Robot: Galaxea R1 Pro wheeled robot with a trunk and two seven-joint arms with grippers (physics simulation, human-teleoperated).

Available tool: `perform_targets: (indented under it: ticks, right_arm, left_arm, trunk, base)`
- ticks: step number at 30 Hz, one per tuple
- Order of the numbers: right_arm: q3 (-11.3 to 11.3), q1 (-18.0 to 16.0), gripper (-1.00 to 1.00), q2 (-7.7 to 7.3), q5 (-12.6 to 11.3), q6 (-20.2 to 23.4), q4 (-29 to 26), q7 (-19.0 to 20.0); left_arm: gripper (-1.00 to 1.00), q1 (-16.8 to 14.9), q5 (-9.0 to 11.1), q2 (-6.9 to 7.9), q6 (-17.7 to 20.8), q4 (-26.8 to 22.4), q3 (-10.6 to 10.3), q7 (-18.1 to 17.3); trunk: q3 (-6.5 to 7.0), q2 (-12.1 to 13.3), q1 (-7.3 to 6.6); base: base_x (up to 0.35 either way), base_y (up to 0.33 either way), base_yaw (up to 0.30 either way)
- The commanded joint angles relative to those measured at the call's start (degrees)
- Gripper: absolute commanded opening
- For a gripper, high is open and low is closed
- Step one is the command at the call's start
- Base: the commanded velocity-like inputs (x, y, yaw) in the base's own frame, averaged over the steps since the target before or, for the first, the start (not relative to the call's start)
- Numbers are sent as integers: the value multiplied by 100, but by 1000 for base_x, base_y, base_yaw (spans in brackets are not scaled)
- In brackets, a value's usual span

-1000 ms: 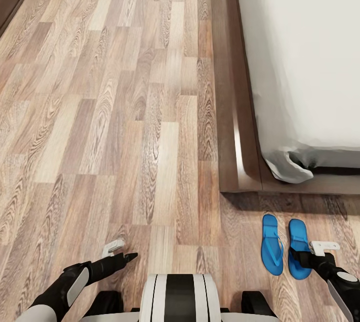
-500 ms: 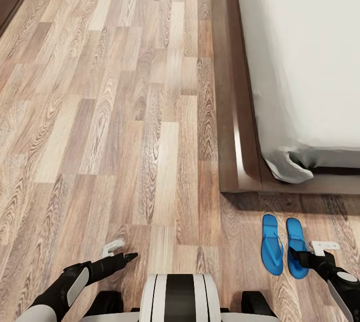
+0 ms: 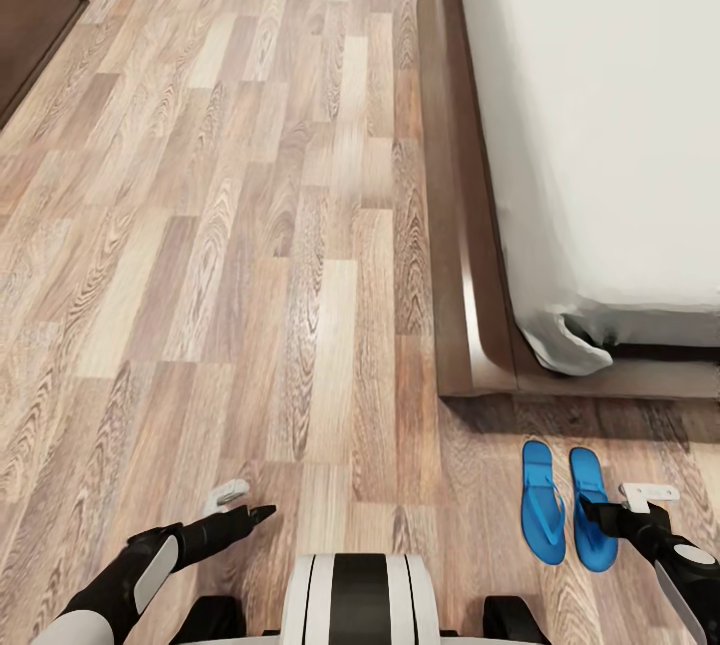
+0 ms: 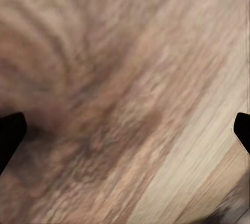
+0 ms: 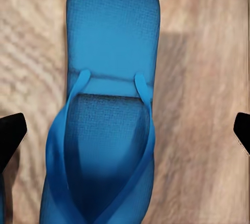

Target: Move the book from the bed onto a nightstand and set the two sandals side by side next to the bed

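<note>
Two sandals [image 3: 568,502] side by side on floor [image 3: 250,255] near bed [image 3: 600,125] foot, right one directly under right hand [image 3: 618,505], spread wide, empty. Lift straight, avoid nudging pair. Left hand [image 3: 240,503] spread, idle.

Grainy matt wood planks are covering the floor [image 3: 250,225]; the blue sandals [image 3: 567,503] are showing pebbled, rubbery soles [image 5: 112,36].

no readable text, labels, brands or numbers anywhere
</note>
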Motion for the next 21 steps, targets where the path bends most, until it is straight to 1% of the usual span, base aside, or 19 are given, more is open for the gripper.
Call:
perform_targets:
  ticks: [1,21]
  right_arm:
    - [-20,0,100,2,-33,32,-9,50]
    - [-24,0,100,2,-37,27,-19,76]
  left_arm:
    - [100,-1,34,-1,48,-2,16,-12]
    - [100,-1,34,-1,50,-2,15,-12]
  trunk:
    - [20,0,-3]
    - [463,27,-55]
  base:
    - [0,0,0]
    - [0,0,0]
